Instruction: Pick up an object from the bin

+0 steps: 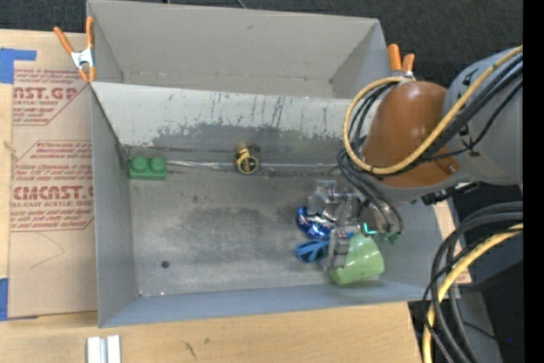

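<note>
My gripper (pixel 338 221) hangs low over the bin's right front part, its metal fingers pointing down among a small cluster of things. A shiny blue crumpled thing (pixel 311 222) lies just left of the fingers, with a second blue piece (pixel 311 251) below it. A light green cup-like thing (pixel 358 261) lies on its side at the front right, touching the gripper's lower end. Nothing is seen lifted off the floor.
A green two-stud brick (pixel 147 168) sits at the back left of the bin floor. A small brass-coloured ring-shaped thing (pixel 246 161) lies at the back middle. The arm's orange cover and cables hang over the bin's right rim.
</note>
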### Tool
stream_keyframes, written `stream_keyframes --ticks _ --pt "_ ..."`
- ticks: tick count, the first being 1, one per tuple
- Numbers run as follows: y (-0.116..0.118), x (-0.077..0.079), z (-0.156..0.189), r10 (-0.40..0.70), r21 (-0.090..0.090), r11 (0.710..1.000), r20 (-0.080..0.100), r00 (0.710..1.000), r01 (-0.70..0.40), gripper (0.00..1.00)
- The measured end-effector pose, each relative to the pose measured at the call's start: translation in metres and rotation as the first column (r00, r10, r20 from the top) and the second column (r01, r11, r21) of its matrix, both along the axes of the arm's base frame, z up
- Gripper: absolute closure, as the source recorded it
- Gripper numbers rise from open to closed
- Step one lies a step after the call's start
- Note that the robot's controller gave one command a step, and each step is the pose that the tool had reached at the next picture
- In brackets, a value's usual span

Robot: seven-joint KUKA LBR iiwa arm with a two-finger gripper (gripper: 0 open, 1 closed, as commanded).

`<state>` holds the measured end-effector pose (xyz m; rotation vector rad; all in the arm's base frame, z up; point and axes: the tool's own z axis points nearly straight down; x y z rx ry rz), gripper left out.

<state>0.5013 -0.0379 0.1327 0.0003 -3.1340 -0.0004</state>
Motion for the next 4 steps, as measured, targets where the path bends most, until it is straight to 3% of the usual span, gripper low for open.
stream_keyframes --ticks 1,2,3,4 --pt "-0.015 0.024 -0.064 0.007 0.0 1.0 0.017 1.0 -0.007 0.0" --pt "-0.013 0.024 -0.059 0.01 0.001 1.0 0.017 1.0 -0.01 1.0" --pt "-0.04 0.028 0.06 0.038 -0.003 0.999 0.017 0.999 -0.038 1.0" --pt "-0.062 -0.003 0.118 0.556 -0.003 0.831 0.011 0.831 -0.556 1.0"
